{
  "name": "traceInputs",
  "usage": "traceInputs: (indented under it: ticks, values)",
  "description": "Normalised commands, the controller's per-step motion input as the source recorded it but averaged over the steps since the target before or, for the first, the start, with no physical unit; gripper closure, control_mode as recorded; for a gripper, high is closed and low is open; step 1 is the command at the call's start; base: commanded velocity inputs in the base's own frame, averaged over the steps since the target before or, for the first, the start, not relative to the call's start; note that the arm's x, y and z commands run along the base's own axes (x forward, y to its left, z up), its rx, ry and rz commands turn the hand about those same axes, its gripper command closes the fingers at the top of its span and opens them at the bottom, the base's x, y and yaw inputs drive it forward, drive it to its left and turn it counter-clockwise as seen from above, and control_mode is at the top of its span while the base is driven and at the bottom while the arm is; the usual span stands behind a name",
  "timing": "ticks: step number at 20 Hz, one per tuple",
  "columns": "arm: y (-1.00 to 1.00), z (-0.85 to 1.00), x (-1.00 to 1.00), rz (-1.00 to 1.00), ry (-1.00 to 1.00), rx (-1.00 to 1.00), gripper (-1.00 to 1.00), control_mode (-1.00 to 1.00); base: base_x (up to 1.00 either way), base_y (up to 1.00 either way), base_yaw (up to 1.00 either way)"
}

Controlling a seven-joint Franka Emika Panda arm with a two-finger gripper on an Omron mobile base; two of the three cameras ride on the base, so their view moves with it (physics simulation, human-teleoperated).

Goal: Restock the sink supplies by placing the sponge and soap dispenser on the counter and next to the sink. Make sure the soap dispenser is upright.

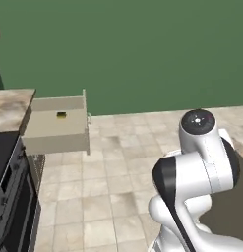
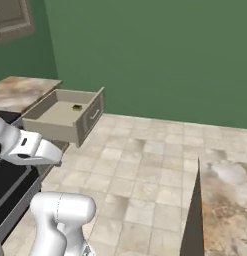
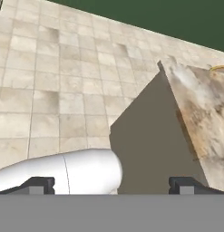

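The sponge [image 1: 61, 115], a small yellow block with a dark green top, lies inside an open beige drawer [image 1: 56, 129] at the end of the counter [image 1: 12, 106]. From the right base view the sponge [image 2: 77, 107] sits near the drawer's far side. My gripper [image 3: 112, 186] is open with nothing between its fingertips [image 3: 38, 185], and it looks down at tiled floor and the corner of a marbled counter slab [image 3: 202, 108], far from the drawer. The soap dispenser and the sink are out of view.
A black stovetop [image 1: 2, 157] sits beside the drawer over dark oven fronts. The pulled-out drawer [image 2: 65, 117] juts over the tiled floor [image 2: 145, 165]. A second marbled counter [image 2: 227, 200] stands at the right. A green wall [image 1: 142, 49] closes the back.
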Motion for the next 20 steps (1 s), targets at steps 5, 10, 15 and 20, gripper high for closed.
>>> traceInputs:
  ticks: [5,10,15,20]
  values:
    - [0.0,0.0,0.0,0.0,0.0,0.0,-1.0,1.0,1.0,0.73,-0.05]
    - [0.0,0.0,0.0,0.0,0.0,0.0,-1.0,1.0,1.0,0.24,0.03]
    - [0.0,0.0,0.0,0.0,0.0,0.0,-1.0,1.0,1.0,-0.09,0.16]
    - [0.0,0.0,0.0,0.0,0.0,0.0,-1.0,1.0,0.83,0.0,0.21]
